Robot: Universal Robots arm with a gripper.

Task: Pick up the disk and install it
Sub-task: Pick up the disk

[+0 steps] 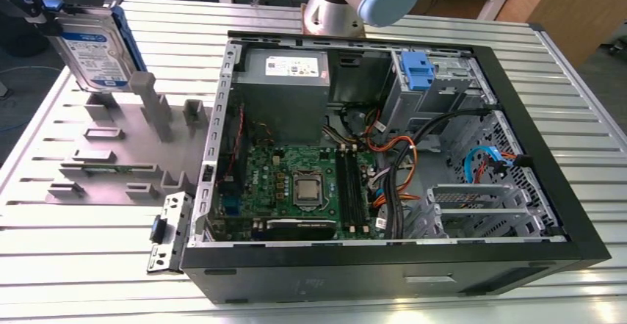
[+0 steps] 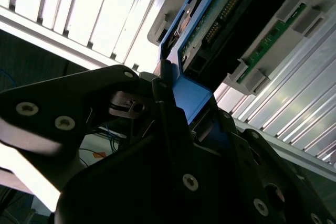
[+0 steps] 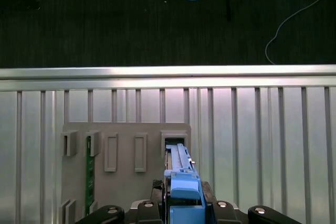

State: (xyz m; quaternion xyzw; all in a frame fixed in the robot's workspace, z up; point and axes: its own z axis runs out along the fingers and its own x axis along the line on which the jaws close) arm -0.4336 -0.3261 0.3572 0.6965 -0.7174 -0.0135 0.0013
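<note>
So the disk (image 1: 93,52) is looking like a flat silver-grey drive with a white-and-blue label and blue plastic rails running along its edges. It's standing on edge at the exterior view's left, over the grey slotted fixture plate (image 1: 108,155) on the bench (image 1: 78,265). I can't tell if its lower edge is clear of the slot. The pincer (image 1: 44,8) is clamping down on the blue rail at the top end, fingers (image 2: 173,129) pressing it from both sides. A green memory stick (image 3: 90,171) is sitting in another fixture slot. Well apart, the open computer case (image 1: 392,265) is holding a motherboard (image 1: 294,170), power supply (image 1: 284,74), blue bracket (image 1: 416,70) and cables (image 1: 392,155).
</note>
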